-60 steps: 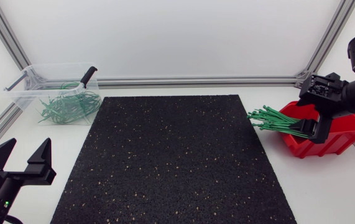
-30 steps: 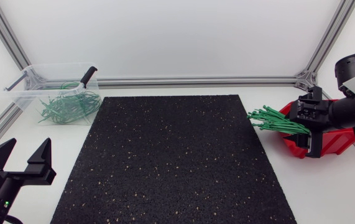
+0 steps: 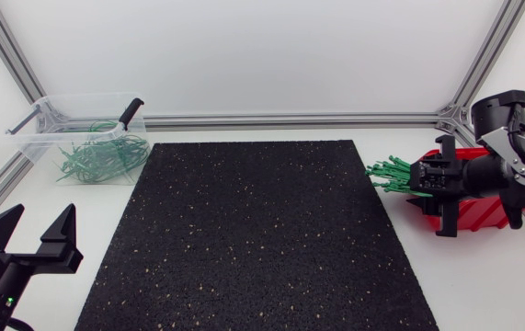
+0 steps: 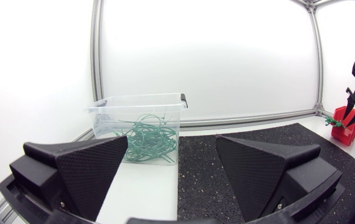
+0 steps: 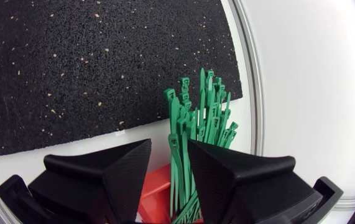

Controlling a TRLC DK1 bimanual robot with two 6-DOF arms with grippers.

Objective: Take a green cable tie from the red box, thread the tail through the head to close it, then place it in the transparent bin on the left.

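The right claw [image 5: 170, 147] is open only a little, with a narrow gap between its two black fingers. It sits low over the red box [image 3: 483, 214] at the right side of the table and points toward the middle. A thick bunch of green cable ties [image 5: 199, 106] stands up out of the red box, and some of the ties run right through the gap in the claw. They lie against one finger, but there is space next to the other finger, so the claw is not squeezing them. The heads of the ties poke out past the fingertips and hang over the edge of the black speckled mat [image 3: 253, 239]. The mat covers the middle of the white table [image 3: 483, 285]. Far away at the back left corner stands the see-through bin [image 3: 34, 136], with a loose pile of closed green ties [image 3: 97, 156] inside it. The left claw [image 3: 37, 221] rests at the front left, off the mat. Its fingers are spread wide apart and it holds nothing.
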